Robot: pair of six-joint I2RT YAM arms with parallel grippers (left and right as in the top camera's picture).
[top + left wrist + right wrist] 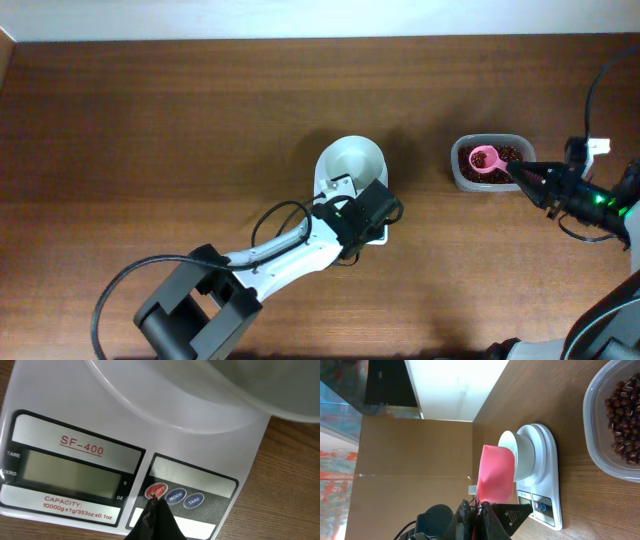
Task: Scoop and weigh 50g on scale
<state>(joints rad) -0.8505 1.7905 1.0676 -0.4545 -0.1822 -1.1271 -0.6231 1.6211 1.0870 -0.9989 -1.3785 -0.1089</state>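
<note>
The white scale (350,160) stands mid-table, its round bowl empty. My left gripper (362,208) hovers over its front panel. In the left wrist view the left gripper (154,502) is shut, its tip resting at the red on/off button (157,491); the grey display (70,472) is blank. At the right, my right gripper (530,178) is shut on the handle of a pink scoop (484,158), whose cup is over the red beans in the clear tub (460,175). The right wrist view shows the pink scoop (496,472) ahead of the right gripper (477,505), with the scale (540,475) beyond.
Blue mode and tare buttons (176,496) sit right of the red one. The bean tub's wall (594,440) fills the right wrist view's upper right corner. A black cable (280,215) loops beside the left arm. Bare brown tabletop lies on the left.
</note>
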